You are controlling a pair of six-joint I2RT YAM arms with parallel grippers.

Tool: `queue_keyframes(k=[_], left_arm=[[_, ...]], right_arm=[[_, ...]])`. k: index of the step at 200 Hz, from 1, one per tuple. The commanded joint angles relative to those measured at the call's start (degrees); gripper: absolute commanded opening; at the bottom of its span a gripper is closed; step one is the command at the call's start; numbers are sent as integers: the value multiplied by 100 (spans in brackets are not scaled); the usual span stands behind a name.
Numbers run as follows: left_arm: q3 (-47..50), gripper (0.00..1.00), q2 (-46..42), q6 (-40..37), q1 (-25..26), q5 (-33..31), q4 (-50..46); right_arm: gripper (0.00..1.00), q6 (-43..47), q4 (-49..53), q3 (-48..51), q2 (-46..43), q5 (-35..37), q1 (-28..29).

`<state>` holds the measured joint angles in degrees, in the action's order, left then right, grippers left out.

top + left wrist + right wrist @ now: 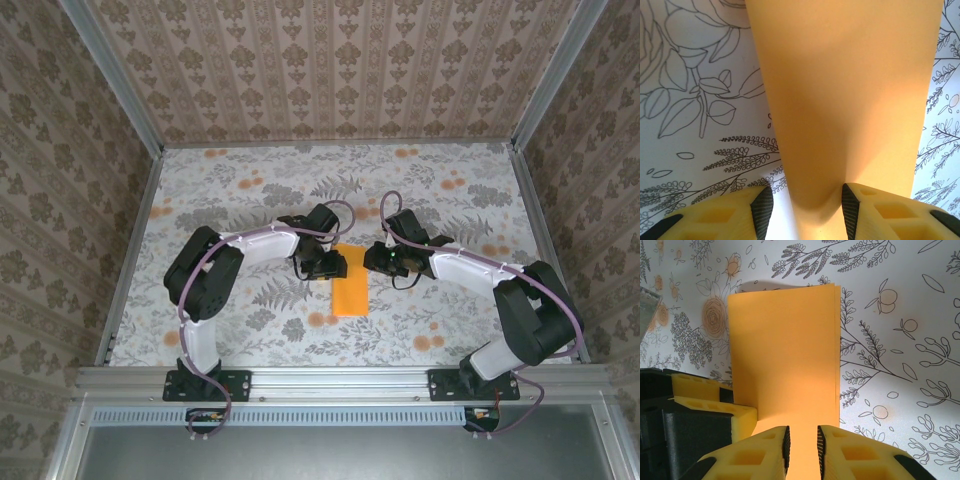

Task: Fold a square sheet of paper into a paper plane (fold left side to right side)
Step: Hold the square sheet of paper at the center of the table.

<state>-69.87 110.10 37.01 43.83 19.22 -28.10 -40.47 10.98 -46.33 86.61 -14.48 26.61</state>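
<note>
Seen from above, the square sheet of paper (349, 281) lies folded in half, a tall rectangle mid-tabletop (250, 190). The left claw (325, 262), at the sheet's ten o'clock, is half open and straddles the sheet unclamped. The right claw (380, 258), at two o'clock, is narrowed to a slit and grips nothing. The left-to-right fold looks done; next probably comes pressing the crease flat.
</note>
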Motion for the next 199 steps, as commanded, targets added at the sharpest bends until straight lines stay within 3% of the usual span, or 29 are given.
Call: queue_keyframes(k=[1, 199], left_arm=[[70, 47, 415, -204, 63, -200, -168], [-65, 48, 521, -241, 88, -244, -318]], right_arm=[[24, 109, 205, 51, -153, 112, -24], [24, 105, 101, 36, -27, -129, -29]])
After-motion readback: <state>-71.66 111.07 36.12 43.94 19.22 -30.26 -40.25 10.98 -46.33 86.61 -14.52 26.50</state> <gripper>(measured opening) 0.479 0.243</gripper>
